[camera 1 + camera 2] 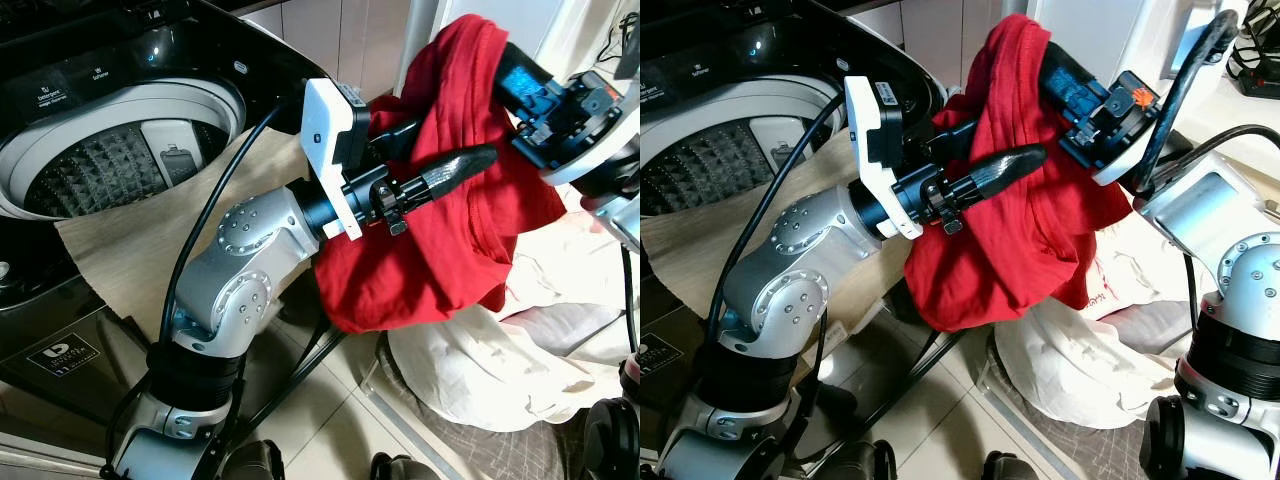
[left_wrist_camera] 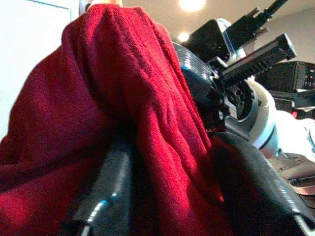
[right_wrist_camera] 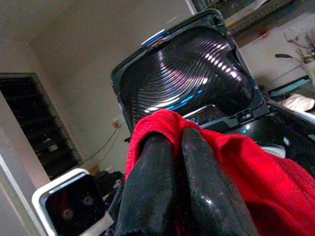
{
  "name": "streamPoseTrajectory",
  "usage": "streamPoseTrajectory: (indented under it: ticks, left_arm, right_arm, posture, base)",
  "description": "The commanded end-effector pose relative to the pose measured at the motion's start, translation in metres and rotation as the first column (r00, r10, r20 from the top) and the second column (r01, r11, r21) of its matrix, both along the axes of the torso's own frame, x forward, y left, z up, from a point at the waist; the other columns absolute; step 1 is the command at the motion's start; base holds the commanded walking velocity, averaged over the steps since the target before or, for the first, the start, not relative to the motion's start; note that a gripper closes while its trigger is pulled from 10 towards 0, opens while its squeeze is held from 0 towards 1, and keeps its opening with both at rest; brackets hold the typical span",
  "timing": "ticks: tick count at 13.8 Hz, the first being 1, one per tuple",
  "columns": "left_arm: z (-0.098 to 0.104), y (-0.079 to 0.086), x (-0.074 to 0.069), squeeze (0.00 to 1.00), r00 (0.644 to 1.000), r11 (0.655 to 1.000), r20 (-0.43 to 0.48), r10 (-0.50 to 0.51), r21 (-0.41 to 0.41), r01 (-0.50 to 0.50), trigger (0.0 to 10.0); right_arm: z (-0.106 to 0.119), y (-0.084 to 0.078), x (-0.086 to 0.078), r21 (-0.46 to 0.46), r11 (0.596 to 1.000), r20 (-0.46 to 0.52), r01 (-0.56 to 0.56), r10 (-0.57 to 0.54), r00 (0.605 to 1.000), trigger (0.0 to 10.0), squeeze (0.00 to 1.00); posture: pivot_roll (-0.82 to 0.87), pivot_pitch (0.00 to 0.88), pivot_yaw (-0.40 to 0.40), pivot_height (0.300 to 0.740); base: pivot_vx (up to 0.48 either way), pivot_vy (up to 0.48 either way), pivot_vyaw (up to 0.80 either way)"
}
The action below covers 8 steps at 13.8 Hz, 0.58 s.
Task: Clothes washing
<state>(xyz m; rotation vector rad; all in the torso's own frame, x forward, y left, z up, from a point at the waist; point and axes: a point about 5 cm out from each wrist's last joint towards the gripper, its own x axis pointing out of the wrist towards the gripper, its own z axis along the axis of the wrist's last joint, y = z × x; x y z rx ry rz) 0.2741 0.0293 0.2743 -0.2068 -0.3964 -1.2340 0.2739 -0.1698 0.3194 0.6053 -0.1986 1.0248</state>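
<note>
A red garment (image 1: 440,230) hangs in the air to the right of the open top-loading washing machine (image 1: 215,95). My right gripper (image 3: 172,137) is shut on its top edge, and the cloth drapes over the two fingertips. My left gripper (image 1: 465,145) reaches in from the left at mid-height. One black finger (image 1: 455,168) lies in front of the cloth and the other passes behind it. In the left wrist view a thick red fold (image 2: 147,123) sits between the spread fingers. The steel drum (image 1: 120,165) looks empty.
A pile of white laundry (image 1: 500,370) lies on a grey-brown patterned surface under the red garment. A beige cover (image 1: 110,260) drapes the washer's front corner. The washer's raised lid (image 3: 182,64) stands behind the drum. Black cables run along my left arm.
</note>
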Motion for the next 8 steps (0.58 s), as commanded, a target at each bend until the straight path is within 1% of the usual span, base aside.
streamPoseTrajectory:
  ticks: [1, 5, 8]
  left_arm:
    - [0.0018, -0.0017, -0.0032, 0.00, 1.000, 1.000, 0.012, -0.025, -0.007, 0.025, 0.0]
    - [0.0027, 0.0010, -0.0043, 0.00, 0.999, 0.999, 0.017, -0.040, -0.016, 0.040, 0.0]
    - [0.0028, 0.0039, -0.0027, 0.00, 1.000, 0.999, 0.017, -0.024, -0.022, 0.024, 0.0]
  right_arm:
    - [0.0017, 0.0037, -0.0061, -0.006, 1.000, 0.022, -0.027, 0.027, 0.999, 0.0, 0.00]
    - [0.0020, 0.0053, -0.0072, -0.022, 0.999, 0.030, -0.034, 0.035, 0.999, 0.0, 0.00]
    - [0.0009, 0.0063, -0.0075, -0.035, 0.999, 0.033, -0.033, 0.034, 0.999, 0.0, 0.00]
  posture:
    - [-0.06, 0.066, 0.000, 0.740]
    - [-0.06, 0.053, -0.001, 0.740]
    - [-0.07, 0.042, -0.001, 0.740]
  base:
    - [0.000, 0.000, 0.00]
    - [0.000, 0.000, 0.00]
    - [0.000, 0.000, 0.00]
